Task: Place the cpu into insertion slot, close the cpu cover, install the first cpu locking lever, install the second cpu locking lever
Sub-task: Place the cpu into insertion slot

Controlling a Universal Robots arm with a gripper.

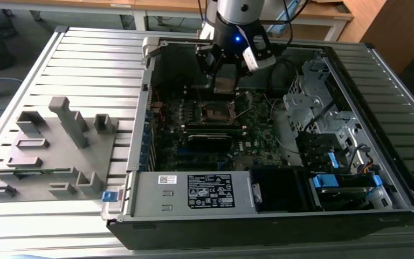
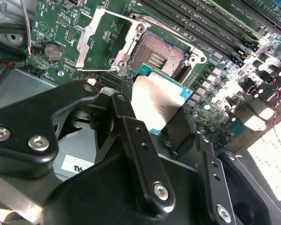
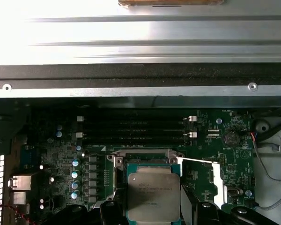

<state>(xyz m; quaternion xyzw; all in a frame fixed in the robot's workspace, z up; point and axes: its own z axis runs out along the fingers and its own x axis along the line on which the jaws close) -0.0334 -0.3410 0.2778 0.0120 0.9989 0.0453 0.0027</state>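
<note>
"Cpu (image 2: 154, 93) was where?"
"Pinched in the gripper (image 2: 153, 108) over the bare slot (image 2: 161, 54), cover (image 2: 87, 44) flipped open."
"Surroundings?"
"Case (image 1: 138, 124) lay on a slatted counter (image 1: 84, 59); the exterior view added a grey rack (image 1: 56, 156) beside it."

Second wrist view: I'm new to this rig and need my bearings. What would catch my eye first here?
The gripper, shut on the cpu, holds it over the green motherboard. Just beyond the chip lies the insertion slot, bare and open, with the cpu cover hinged open beside it.
</note>
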